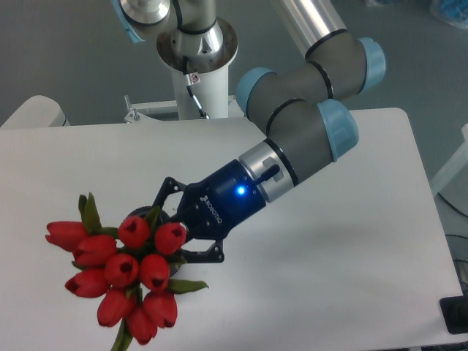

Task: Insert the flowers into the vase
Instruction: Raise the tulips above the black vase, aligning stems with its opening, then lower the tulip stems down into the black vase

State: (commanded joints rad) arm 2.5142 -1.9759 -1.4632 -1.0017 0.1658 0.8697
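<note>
Red tulip buds, smooth and waxy-looking, are crowding the lower left of the view: the flowers (121, 270) are hanging in the air in front of the vase (136, 215), of which only a sliver of dark rim is showing. The claw (174, 232) is gripping the bunch near its green stems, its dark fingers closed around them. With the mouth hidden, the stems are likely risking a miss, catching the rim or tipping the short cylinder over on the pale, matte worktop (351, 241). A slanted bunch could also be jamming.
</note>
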